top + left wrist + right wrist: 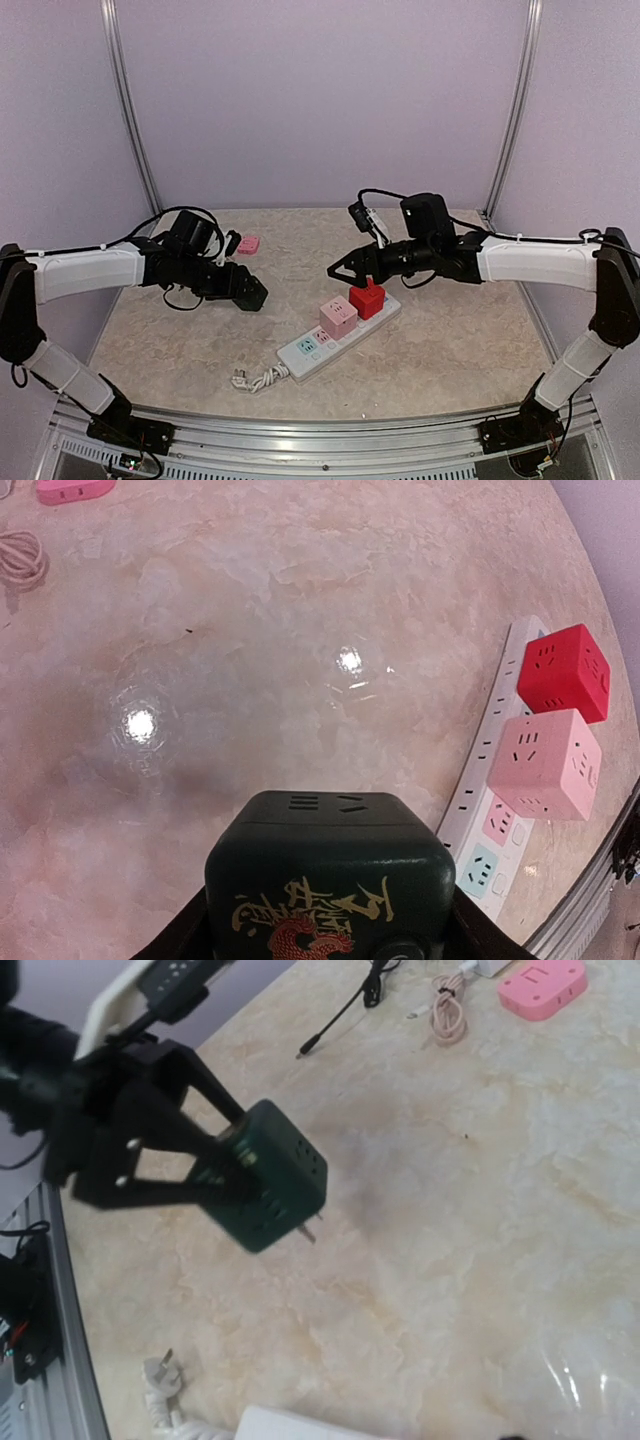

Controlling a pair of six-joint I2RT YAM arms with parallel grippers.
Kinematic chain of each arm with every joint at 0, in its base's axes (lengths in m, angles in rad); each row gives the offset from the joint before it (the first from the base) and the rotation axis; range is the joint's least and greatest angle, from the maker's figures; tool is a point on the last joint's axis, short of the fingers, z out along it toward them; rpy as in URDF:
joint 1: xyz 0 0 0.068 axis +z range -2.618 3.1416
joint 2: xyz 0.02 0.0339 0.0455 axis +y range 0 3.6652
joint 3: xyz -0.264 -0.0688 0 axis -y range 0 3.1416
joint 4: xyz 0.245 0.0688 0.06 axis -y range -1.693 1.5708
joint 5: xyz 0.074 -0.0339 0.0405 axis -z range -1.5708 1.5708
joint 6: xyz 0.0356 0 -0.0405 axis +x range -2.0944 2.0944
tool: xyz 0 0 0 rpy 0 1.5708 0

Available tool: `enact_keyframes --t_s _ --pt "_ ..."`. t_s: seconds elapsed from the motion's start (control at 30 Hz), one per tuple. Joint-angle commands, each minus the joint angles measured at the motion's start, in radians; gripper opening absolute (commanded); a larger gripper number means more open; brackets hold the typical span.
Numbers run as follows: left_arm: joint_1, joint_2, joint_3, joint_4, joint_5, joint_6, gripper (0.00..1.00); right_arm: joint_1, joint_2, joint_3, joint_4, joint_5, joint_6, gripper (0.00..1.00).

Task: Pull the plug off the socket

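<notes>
Grasps dark green plug (pixel 330 880) in left gripper (pixel 235 1160), pins free, at nine o'clock from socket (pixel 310 348) mid-table. Poises right gripper (pixel 338 270), parted and empty, near red cube (pixel 367 298); still opening, leaving the cube on the strip.

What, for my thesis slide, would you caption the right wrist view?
Left gripper holds the dark green cube adapter clear of the table, prongs exposed.

Noted long white power strip (pixel 303 351) lying flat and diagonal, pastel outlets facing up, thick white cord (pixel 262 377) bunched at its near-left end. Found dark green cube plug (pixel 285 1185) off the strip, aloft, pinched in left gripper (pixel 235 1165), prongs bare; gold-red print, possibly a dragon.
</notes>
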Motion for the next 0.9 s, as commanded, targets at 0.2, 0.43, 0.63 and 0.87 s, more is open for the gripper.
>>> enact_keyframes --t_s 0.2,0.43,0.63,0.87 --pt "0.146 -0.039 -0.141 0.199 0.116 -0.08 0.2 -0.032 -0.073 -0.09 -0.007 -0.003 0.002 0.75" --pt "0.283 -0.03 -0.185 0.3 0.184 -0.107 0.23 -0.035 -0.071 -0.115 0.011 -0.015 0.009 0.75" --pt "0.352 0.036 -0.176 0.368 0.239 -0.122 0.24 -0.038 -0.063 -0.124 0.011 -0.017 0.006 0.75" --pt "0.395 0.122 -0.162 0.433 0.289 -0.135 0.25 -0.045 -0.062 -0.134 0.016 -0.02 0.005 0.75"
